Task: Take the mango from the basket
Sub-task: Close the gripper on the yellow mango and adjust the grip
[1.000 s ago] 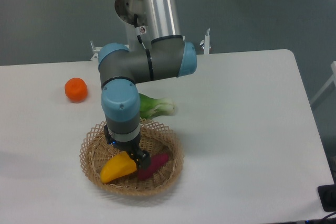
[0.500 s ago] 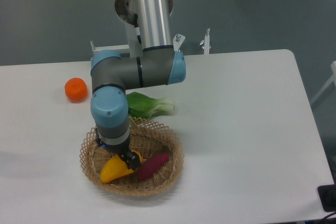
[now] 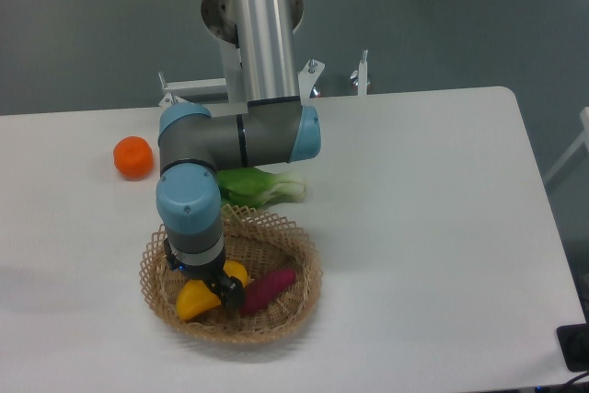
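Note:
The mango [image 3: 195, 300] is yellow-orange and lies in the tan wicker basket [image 3: 299, 275] at the front left of the table. A purple sweet potato [image 3: 269, 289] lies beside it in the basket. My gripper [image 3: 219, 290] points straight down over the mango's middle, its dark fingers low against the fruit. The wrist hides the fingertips, so whether they grip the mango cannot be told.
A round orange fruit [image 3: 133, 156] sits on the table at the far left. A green leafy vegetable [image 3: 262, 187] lies just behind the basket, partly hidden by the arm. The white table [image 3: 433, 209] stretches to the right.
The wrist has shifted left and come lower into the basket over the mango. More of the mango is covered by the gripper now.

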### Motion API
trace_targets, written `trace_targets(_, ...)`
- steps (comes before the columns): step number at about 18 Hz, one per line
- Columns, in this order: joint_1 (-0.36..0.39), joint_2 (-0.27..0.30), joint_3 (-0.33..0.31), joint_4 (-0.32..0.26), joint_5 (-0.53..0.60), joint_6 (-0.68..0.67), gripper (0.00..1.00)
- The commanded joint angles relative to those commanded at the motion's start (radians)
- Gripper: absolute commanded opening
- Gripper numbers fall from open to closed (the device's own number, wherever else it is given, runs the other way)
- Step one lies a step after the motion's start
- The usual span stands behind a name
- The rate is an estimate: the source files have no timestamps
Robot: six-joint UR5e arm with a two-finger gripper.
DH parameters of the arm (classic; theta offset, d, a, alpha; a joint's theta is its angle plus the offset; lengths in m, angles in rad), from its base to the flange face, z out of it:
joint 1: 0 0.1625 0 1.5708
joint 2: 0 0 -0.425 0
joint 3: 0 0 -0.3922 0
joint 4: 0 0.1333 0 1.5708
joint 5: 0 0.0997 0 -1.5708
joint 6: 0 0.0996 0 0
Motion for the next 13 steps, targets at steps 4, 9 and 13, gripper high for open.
trace_targets(4,-0.002,-0.002,0.005,-0.002,0.002,0.0,0.88)
trace_targets(9,-0.011,0.017,0.0,-0.005,-0.003,-0.003,0.48)
trace_targets(13,-0.009,0.041,0.006,-0.014,-0.006,0.0,0.48)
